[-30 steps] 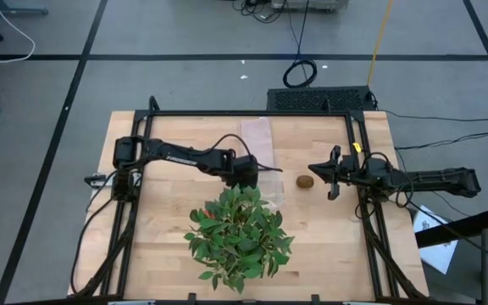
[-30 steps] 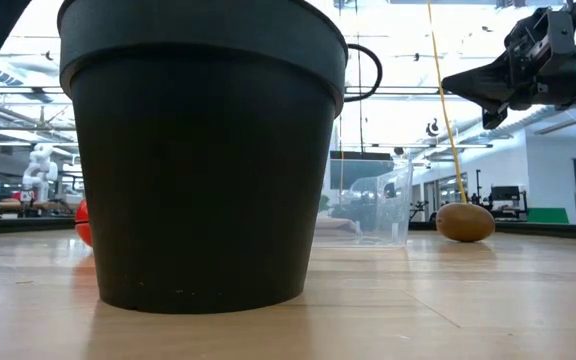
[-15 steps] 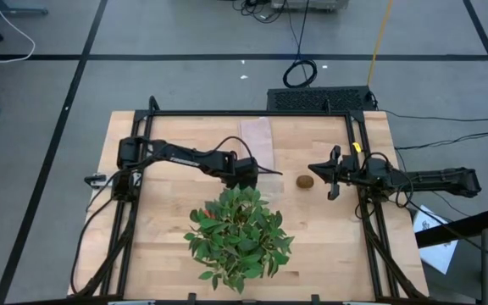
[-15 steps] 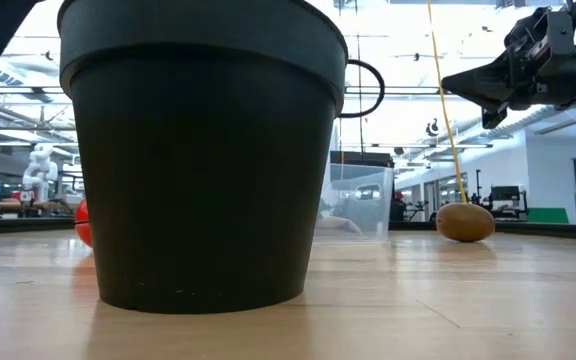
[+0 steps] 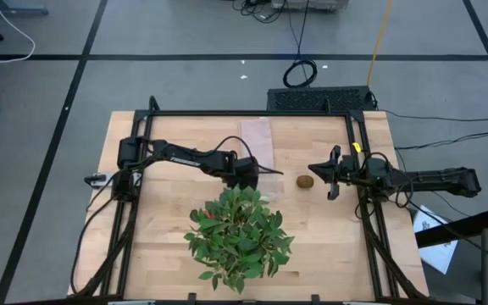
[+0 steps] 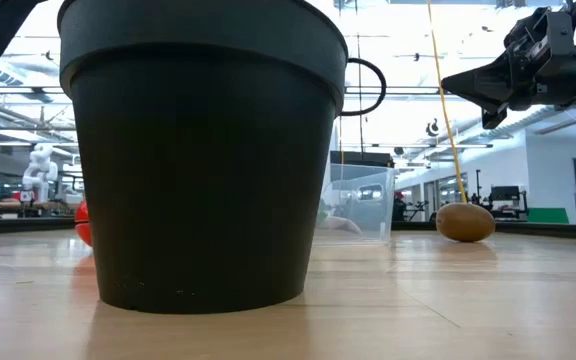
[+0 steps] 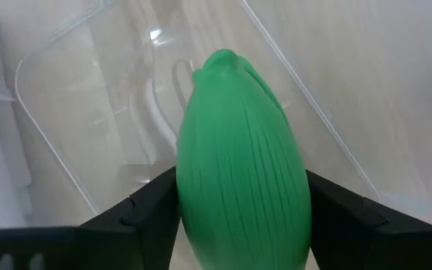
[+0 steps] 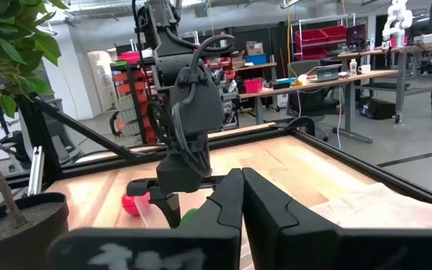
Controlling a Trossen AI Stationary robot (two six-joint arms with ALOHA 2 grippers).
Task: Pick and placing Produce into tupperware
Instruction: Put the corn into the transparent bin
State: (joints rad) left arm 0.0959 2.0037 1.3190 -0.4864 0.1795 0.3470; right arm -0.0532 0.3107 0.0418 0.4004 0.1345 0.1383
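Note:
My left gripper (image 5: 248,176) hangs over the tupperware (image 7: 66,142), a clear shallow tub on the table's middle, and is opening around a bright green oval (image 7: 238,165). The tub's wall (image 6: 360,205) shows just past the big black pot. The brown kiwi-like ball (image 5: 306,180) rests on the wood to the tub's right. The small red piece (image 8: 133,205) lies on the table in front of the left arm, and peeks out left of the pot (image 6: 83,222). My right gripper (image 5: 315,171) waits shut above the table, right of the kiwi. My left gripper is letting go of the green oval at its two long sides (image 7: 190,202), one dark finger (image 7: 145,217) on each side. The fingers slant steeply down from above and run along the oval. The oval's pointed end (image 7: 220,64) hangs over the tub's inside. Whether it touches the tub's floor I cannot tell.
A leafy plant (image 5: 240,233) in a big black pot (image 6: 203,150) stands near the table's front, close to the tub. A pinkish folded cloth (image 5: 257,140) lies at the far middle. A dark frame (image 5: 252,114) runs round the table.
The tupperware has shifted a little toward the table's left; in the low view its wall now ends nearer the pot. My left gripper has stayed over it with the green oval.

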